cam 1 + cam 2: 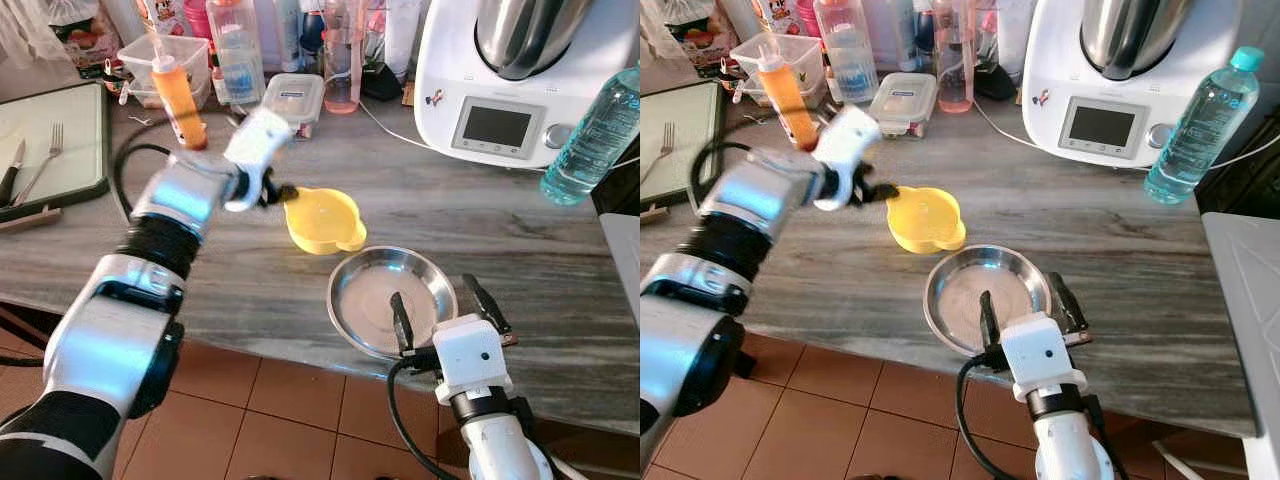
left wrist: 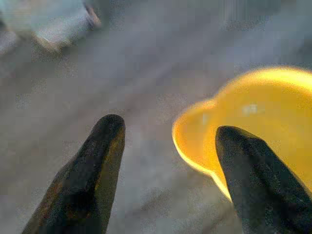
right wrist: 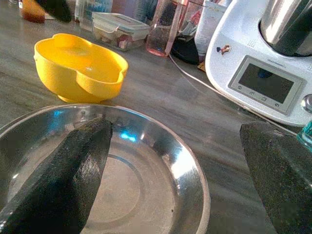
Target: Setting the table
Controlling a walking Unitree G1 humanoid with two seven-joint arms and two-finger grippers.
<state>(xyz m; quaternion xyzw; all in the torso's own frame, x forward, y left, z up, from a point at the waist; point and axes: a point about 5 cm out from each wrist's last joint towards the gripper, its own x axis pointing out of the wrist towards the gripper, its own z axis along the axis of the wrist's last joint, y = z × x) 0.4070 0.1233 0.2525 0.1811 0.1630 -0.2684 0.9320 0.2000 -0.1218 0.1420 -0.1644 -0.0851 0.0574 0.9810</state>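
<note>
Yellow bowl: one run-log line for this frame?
left gripper: open at yellow bowl rim | right gripper: open, straddling steel plate edge | counter

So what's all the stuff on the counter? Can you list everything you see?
yellow bowl: one, yellow, middle of the counter
metal plate: one, silver, front edge, touching the bowl
kitchen machine: one, white with a steel jug, back right
water bottle: one, clear blue, far right, upright
orange bottle: one, orange, back left
lidded box: one, clear, at the back
tray: one, pale with dark rim, far left
fork: one, silver, on the tray
counter: one, grey wood-look
left gripper: black fingers open, one over the bowl's rim
right gripper: black fingers open, one over the plate, one outside its rim
</note>
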